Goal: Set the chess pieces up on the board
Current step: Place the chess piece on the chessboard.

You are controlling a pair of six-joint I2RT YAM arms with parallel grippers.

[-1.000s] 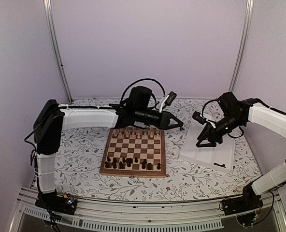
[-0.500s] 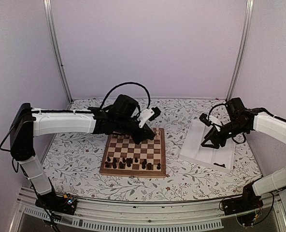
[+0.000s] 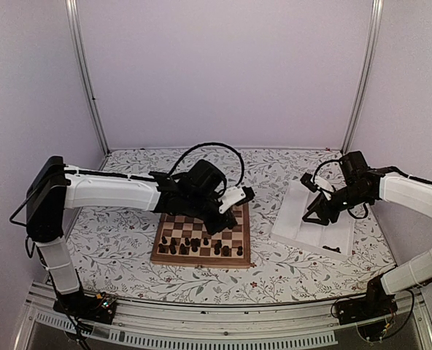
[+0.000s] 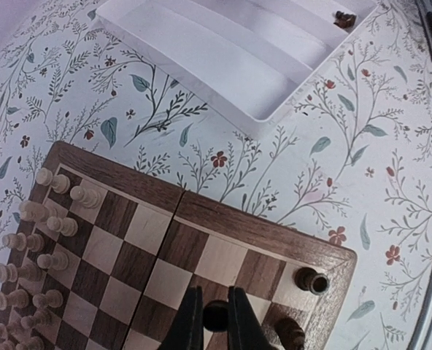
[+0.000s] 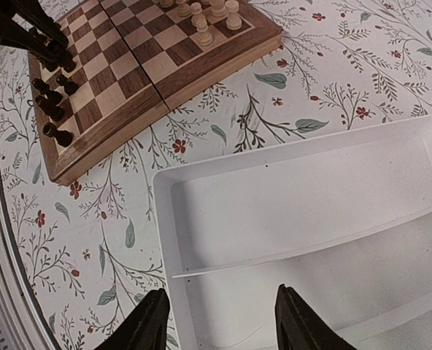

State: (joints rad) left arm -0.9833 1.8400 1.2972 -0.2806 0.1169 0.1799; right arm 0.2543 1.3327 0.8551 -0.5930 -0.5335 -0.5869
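Left gripper point(image 4: 216, 324) closed tight on one dark piece point(image 4: 216, 315), held between the fingertips over the board point(image 4: 260, 232), above squares near a corner. Just right of the fingers point(image 4: 193, 321), two more dark pieces point(image 4: 311, 281) upright on the board. Well to the left, pale pieces point(image 4: 48, 219) in two rows along the edge. Ahead of this gripper, past the board's border, a white tray point(image 4: 223, 65) with a stray piece point(image 4: 341, 18) in its far corner. Right gripper point(image 5: 220, 321) with fingers apart and nothing between them, directly above the tray's compartments, with the board beyond and to its left.
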